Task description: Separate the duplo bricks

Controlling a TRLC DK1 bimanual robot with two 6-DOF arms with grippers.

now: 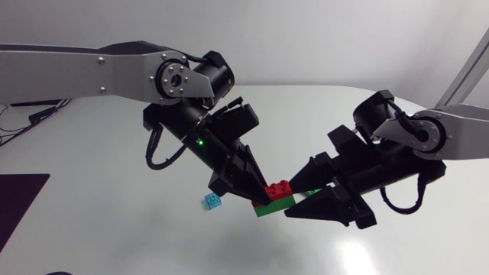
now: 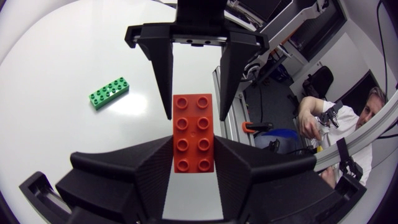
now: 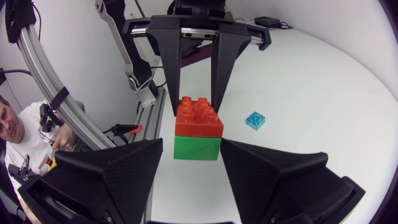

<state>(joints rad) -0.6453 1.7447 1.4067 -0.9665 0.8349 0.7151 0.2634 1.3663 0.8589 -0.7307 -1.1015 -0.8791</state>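
A white worktop (image 1: 114, 229) fills the scene, with both arms meeting over its middle. The left arm comes in from the left and slopes down to the stack; the left gripper (image 1: 257, 191) is narrowed onto the red brick (image 1: 276, 189), its two fingers pressing the brick's long sides. The left wrist view shows this plainly, the studded red top lying between those fingers (image 2: 146, 174). The right arm comes in from the right, pointing toward the left arm. The right gripper (image 1: 298, 197) is closed on the green brick (image 1: 273, 205), which sits directly under the red one and is pressed onto it. In the right wrist view the green brick (image 3: 197, 148) sits between that gripper's own fingers, with the red brick (image 3: 199, 118) on top and the left gripper's fingertips coming down on its far part. The stack hangs well above the worktop. A small clear blue brick (image 1: 212, 202) lies on the worktop just beside the left gripper, apart from the stack; a long green brick (image 2: 109, 92) lies by itself on the worktop, beyond the right gripper.
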